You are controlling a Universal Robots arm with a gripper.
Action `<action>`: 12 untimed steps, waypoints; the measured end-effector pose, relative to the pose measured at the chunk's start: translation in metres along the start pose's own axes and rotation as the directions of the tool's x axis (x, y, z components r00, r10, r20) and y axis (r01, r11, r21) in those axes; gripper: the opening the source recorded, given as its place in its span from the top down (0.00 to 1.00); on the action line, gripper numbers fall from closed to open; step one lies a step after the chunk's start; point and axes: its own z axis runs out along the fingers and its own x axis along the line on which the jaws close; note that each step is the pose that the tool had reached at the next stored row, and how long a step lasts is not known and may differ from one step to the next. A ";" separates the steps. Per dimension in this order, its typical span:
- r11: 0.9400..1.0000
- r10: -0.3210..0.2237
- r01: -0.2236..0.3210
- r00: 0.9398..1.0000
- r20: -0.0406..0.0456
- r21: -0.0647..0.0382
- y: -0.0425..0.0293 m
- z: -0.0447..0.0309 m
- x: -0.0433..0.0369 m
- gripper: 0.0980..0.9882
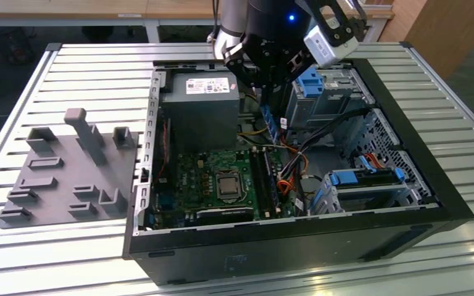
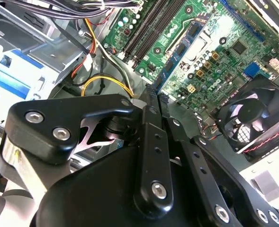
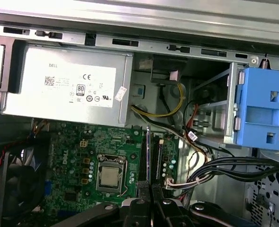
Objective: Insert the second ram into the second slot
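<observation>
In the exterior view my gripper hangs over the open computer case, shut on the second ram, a thin blue stick held upright below the fingers. It hovers above the dark memory slots without touching them. In the second wrist view the ram runs from the black fingertips out over the green board, beside the slots. The first wrist view has the ram edge-on as a thin dark line, lined up along the slots, with the gripper closed on it.
A grey power supply lies beside the gripper. Light-blue drive brackets and black and coloured cables crowd the exterior view's right. The processor socket and a fan lie to one side of the slots. A grey fixture plate lies outside the case.
</observation>
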 end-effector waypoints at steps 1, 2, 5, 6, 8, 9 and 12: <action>1.000 0.000 0.000 1.000 0.000 0.000 -0.0001 0.0004 0.0000 0.96; 1.000 0.000 0.000 1.000 0.000 0.000 -0.0002 0.0007 0.0000 0.96; 1.000 0.000 0.000 1.000 0.000 0.000 -0.0003 0.0018 0.0000 0.96; 1.000 0.000 0.000 1.000 0.000 0.000 -0.0003 0.0022 0.0000 0.96; 1.000 0.000 0.000 1.000 0.000 0.000 -0.0004 0.0028 0.0000 0.96; 1.000 0.000 0.000 1.000 0.000 0.000 -0.0004 0.0032 0.0001 0.96; 1.000 0.000 0.000 1.000 0.000 0.000 -0.0006 0.0038 0.0001 0.96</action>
